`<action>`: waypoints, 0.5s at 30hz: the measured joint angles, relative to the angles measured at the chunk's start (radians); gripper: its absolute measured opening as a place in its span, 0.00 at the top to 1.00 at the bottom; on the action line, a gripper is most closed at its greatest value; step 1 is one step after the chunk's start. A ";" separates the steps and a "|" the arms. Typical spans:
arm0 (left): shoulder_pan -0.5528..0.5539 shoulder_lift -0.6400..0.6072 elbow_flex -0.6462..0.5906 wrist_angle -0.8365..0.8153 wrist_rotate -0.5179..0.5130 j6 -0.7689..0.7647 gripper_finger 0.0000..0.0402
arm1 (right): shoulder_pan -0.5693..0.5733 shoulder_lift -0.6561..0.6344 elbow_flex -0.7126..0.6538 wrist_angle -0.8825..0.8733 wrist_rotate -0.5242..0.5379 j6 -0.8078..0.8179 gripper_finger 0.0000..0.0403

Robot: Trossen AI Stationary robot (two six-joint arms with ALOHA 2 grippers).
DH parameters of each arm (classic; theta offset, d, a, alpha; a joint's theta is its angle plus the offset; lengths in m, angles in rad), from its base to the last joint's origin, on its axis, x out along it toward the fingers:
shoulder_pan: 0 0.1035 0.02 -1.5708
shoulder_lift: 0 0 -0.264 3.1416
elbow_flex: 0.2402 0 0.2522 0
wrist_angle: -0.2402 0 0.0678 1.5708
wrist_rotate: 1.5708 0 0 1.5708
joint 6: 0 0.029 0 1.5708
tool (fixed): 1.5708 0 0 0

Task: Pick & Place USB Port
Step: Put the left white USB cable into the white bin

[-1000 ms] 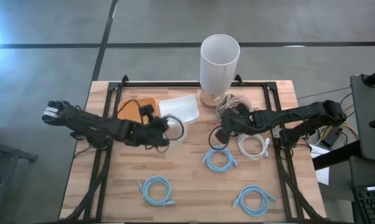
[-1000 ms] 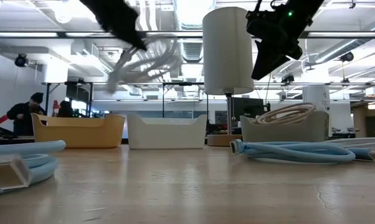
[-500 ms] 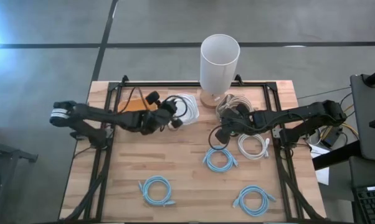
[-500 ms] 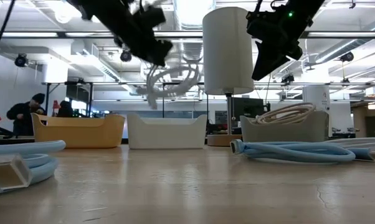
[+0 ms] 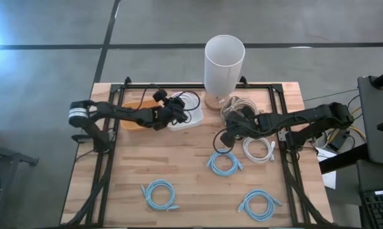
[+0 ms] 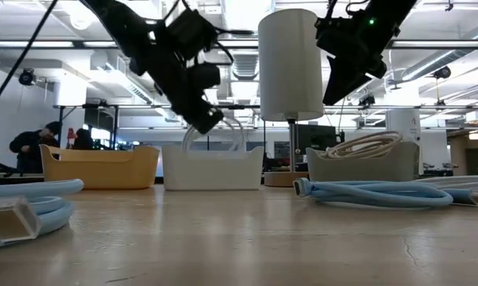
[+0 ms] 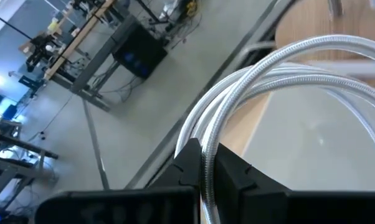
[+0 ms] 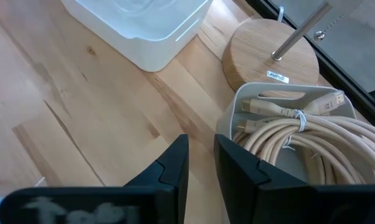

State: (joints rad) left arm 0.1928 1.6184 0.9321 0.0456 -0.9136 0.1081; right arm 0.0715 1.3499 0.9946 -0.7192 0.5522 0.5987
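A coil of white braided cable (image 5: pixel 186 103) hangs from my left gripper (image 5: pixel 172 114) over the white tray (image 5: pixel 193 120). In the low view the coil (image 6: pixel 215 133) dips behind the tray's rim (image 6: pixel 213 149). My left gripper is shut on it. My right gripper (image 5: pixel 224 137) hovers above the table beside the grey bin of beige cables (image 5: pixel 239 105). Its fingers are slightly open and touch nothing (image 8: pixel 201 165). An orange tray (image 5: pixel 132 119) lies left of the white one. My left gripper pinches the white coil's bundled strands (image 7: pixel 207 163) between its two fingers (image 7: pixel 237 177). The strands run along the gap between the fingers, and the loop (image 7: pixel 299 56) arcs out past their tips. The coil hangs below the gripper; whether it rests in the tray is hidden by the rim.
A tall white cylinder on a wooden base (image 5: pixel 224 60) stands at the far edge. A white cable coil (image 5: pixel 258 149) and three blue coils (image 5: pixel 225 163), (image 5: pixel 160 194), (image 5: pixel 260 205) lie on the near half. People show in the room beyond (image 6: pixel 32 139).
My left gripper has carried the white coil from the air in front of the trays toward the far edge, over the white tray, and down until the loop dips behind its rim. It has stayed shut on the coil.
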 joint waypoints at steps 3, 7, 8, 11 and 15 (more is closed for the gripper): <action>0.000 0.033 0.000 0.001 0.000 0.000 0.95 | 0.000 0.000 -0.002 0.000 0.000 0.000 0.83; 0.001 0.058 0.000 0.004 0.006 -0.012 0.93 | 0.000 0.000 -0.004 0.000 0.000 0.000 0.84; 0.000 0.062 0.000 0.004 0.011 -0.012 0.92 | 0.000 0.000 -0.004 0.000 0.000 0.000 0.84; 0.002 0.069 0.000 0.003 0.014 -0.011 0.89 | 0.000 0.000 -0.004 0.000 0.000 0.000 0.84; 0.004 0.067 0.000 0.003 0.014 -0.011 0.83 | 0.000 0.000 -0.005 0.000 0.000 0.000 0.83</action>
State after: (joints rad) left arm 0.1971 1.6855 0.9321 0.0490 -0.8997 0.0971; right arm 0.0716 1.3499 0.9894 -0.7192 0.5521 0.5988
